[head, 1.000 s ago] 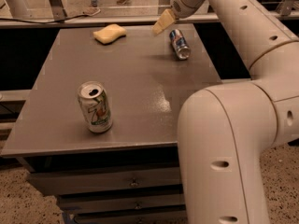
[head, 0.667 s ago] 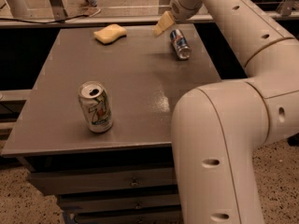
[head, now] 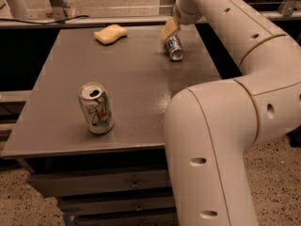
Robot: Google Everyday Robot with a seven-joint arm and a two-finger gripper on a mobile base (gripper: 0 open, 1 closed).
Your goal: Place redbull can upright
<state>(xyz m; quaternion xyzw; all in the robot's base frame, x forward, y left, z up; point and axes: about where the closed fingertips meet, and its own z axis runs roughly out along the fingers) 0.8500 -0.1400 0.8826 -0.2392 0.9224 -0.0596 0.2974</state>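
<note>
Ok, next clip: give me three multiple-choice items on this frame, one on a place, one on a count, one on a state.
1. Where is the gripper?
A. at the table's front edge
B. just above the redbull can, at the far right of the table
C. off the table's left side

2. How many drink cans are on the table?
A. two
B. three
C. one

3. How does the redbull can sit?
A. upright
B. lifted off the table
C. on its side

Answers:
1 B: it hangs at the can's far end.
2 A: the redbull can plus the upright 7UP can; the yellow sponge is no can.
3 C: it lies flat, a silver end facing the camera.
</note>
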